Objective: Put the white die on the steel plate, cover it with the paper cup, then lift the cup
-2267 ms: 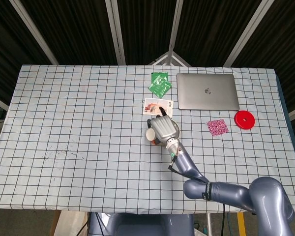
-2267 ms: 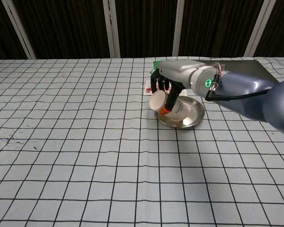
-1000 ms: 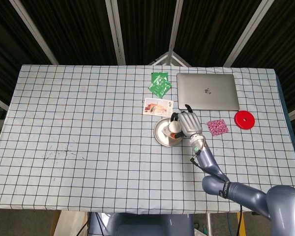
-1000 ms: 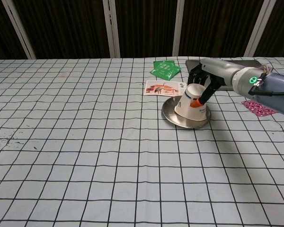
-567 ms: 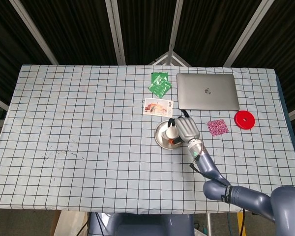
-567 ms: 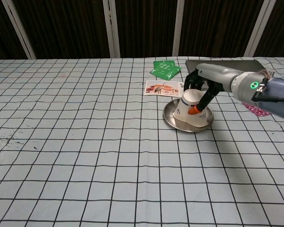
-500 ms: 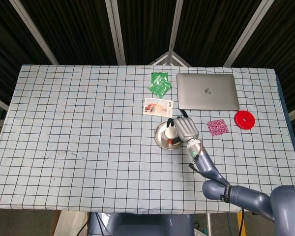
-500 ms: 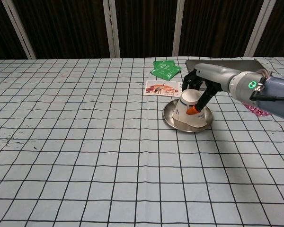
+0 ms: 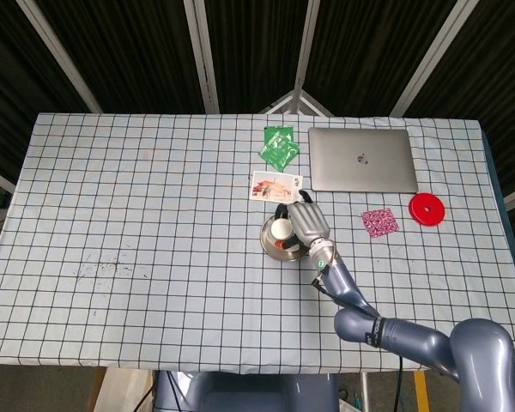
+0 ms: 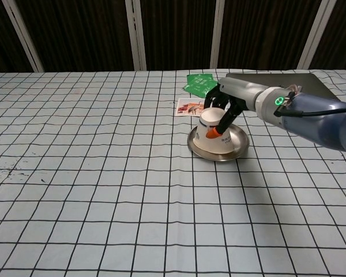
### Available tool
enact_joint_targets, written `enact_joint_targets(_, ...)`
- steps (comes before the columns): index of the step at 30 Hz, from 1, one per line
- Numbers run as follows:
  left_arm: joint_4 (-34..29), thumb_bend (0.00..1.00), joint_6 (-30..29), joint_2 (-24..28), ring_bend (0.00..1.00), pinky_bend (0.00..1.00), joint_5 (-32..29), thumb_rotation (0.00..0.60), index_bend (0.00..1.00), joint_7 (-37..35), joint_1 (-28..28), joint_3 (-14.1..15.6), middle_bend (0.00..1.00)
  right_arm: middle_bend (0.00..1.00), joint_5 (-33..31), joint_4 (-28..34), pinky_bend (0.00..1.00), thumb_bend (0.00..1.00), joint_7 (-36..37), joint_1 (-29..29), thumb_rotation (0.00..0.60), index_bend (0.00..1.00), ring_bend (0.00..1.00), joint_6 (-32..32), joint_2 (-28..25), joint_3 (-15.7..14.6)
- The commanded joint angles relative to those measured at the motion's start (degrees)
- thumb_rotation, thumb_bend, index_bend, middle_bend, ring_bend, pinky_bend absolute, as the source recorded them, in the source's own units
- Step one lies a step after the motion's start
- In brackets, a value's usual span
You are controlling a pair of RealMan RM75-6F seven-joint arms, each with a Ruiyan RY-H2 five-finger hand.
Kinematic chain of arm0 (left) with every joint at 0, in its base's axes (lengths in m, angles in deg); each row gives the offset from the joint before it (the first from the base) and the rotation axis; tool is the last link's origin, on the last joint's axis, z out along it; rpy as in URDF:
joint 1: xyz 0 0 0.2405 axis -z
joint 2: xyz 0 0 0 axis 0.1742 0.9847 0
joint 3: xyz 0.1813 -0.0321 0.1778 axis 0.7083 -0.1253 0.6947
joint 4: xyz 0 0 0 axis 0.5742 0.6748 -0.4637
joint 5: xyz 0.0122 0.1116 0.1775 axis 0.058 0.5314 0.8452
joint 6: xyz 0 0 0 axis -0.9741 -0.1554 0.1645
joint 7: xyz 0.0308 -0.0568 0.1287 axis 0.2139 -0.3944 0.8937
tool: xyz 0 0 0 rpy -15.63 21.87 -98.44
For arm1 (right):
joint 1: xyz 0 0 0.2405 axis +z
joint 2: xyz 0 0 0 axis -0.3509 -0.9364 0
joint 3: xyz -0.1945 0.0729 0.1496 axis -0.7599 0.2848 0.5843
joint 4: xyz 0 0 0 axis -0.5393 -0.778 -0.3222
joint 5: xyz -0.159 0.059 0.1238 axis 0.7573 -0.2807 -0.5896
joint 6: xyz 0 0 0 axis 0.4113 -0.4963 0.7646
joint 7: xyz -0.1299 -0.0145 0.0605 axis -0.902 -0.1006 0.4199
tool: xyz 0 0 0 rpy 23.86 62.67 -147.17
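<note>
An upside-down paper cup (image 10: 210, 131) is held on the steel plate (image 10: 237, 146) by the right hand (image 10: 222, 102), whose fingers (image 10: 227, 117) are wrapped around the cup's sides, an orange fingertip showing against the white wall. In the chest view the cup stands mouth-down toward the left part of the plate, tilted slightly, with its rim on or just above the plate's surface (which of the two cannot be told). From the head view the cup (image 9: 281, 229) is seen from above beside the hand (image 9: 306, 225), with the plate (image 9: 269, 242) showing around it on the left. The white die is not visible in either view; whether it lies under the cup cannot be told. The left hand is not in view.

The plate rests on the counter (image 9: 137, 215), which is covered by a checked cloth. Just behind the plate a printed card (image 9: 272, 185) lies flat, and further back a green packet (image 9: 278, 145). A closed laptop (image 9: 361, 160) lies to the right of these, and near it a small pink patterned square (image 9: 379, 222) and a red disc (image 9: 427, 209) are set apart from each other
</note>
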Motion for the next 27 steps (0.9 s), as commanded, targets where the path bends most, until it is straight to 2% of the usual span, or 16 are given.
enact_joint_targets(1,0.0,0.27,-0.1,0.0,0.0,0.0,0.0,0.6,0.36,0.0,0.0,0.0,0.0,0.56,0.0,-1.2,0.04,0.36,0.9,0.4,0.6,0.64,0.38,-0.2,0.9,0.5)
enact_joint_targets(6,0.2,0.27,0.0,0.1,0.0,0.0,-0.4,0.6,0.36,-0.2,-0.1,-0.2,0.0,0.56,3.2,-2.5,0.06,0.36,3.6,-0.4,0.6,0.64,0.39,1.0,0.9,0.4)
enact_joint_targets(16,-0.2,0.27,-0.1,-0.1,0.0,0.0,-0.1,0.6,0.36,0.5,0.1,0.0,0.0,0.58,10.2,0.0,0.07,0.37,11.4,-4.9,0.6,0.65,0.41,4.4,-2.5,-0.8)
enact_joint_targets(23,-0.5,0.27,0.0,-0.2,0.0,0.0,0.0,0.6,0.36,1.1,0.2,0.1,0.0,0.58,13.5,4.7,0.07,0.37,11.4,-8.0,0.6,0.65,0.41,5.2,-6.9,-4.3)
enact_joint_targets(27,-0.7,0.27,-0.1,-0.3,0.0,0.0,0.3,0.6,0.36,1.5,0.3,0.2,0.0,0.58,14.4,6.1,0.07,0.37,11.7,-8.9,0.6,0.65,0.41,5.2,-7.3,-5.5)
